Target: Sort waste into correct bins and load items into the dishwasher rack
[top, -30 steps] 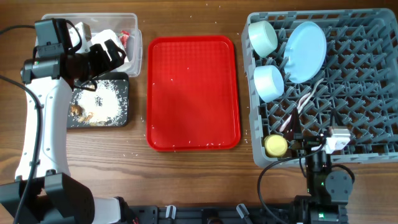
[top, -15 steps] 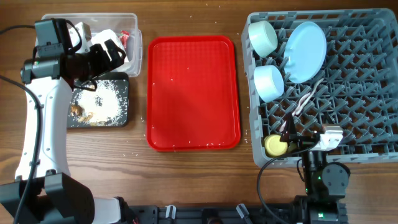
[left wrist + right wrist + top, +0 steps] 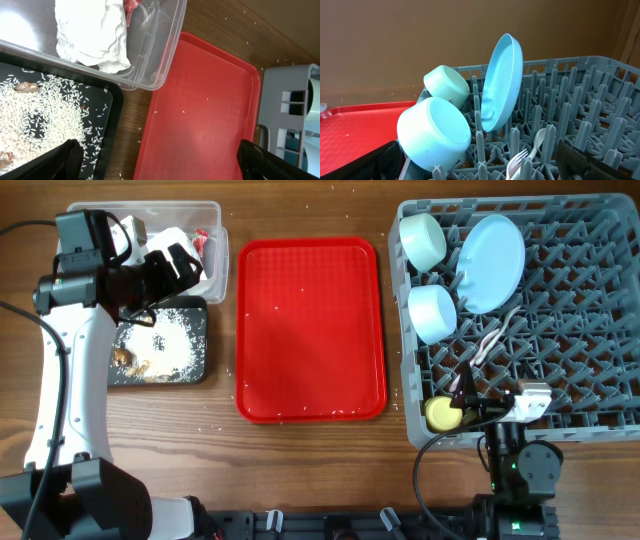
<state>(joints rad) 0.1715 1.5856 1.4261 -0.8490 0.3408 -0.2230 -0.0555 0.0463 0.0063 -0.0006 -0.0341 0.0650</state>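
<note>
The grey dishwasher rack (image 3: 560, 330) holds the pale blue plate (image 3: 493, 262) upright, the mint-green bowl (image 3: 422, 242), the pale blue bowl (image 3: 433, 313), the fork and spoon (image 3: 490, 340) and the yellow cup (image 3: 443, 414). My right gripper (image 3: 480, 405) is open and empty at the rack's front edge, beside the cup. Its wrist view shows the plate (image 3: 502, 80), both bowls (image 3: 432, 132) and the fork (image 3: 520, 162). My left gripper (image 3: 180, 262) is open and empty over the clear tub (image 3: 215, 225), which holds the napkin (image 3: 90, 32) and red wrapper (image 3: 131, 7). The black tray (image 3: 195, 365) holds rice.
The flat red tray (image 3: 310, 328) lies between the bins and the rack, with a few rice grains on it. Loose grains lie scattered on the wooden table (image 3: 220, 440) around it. The rack's corner (image 3: 290, 110) shows at the right of the left wrist view.
My right gripper has moved down a little, then stopped. The left arm has not moved.
</note>
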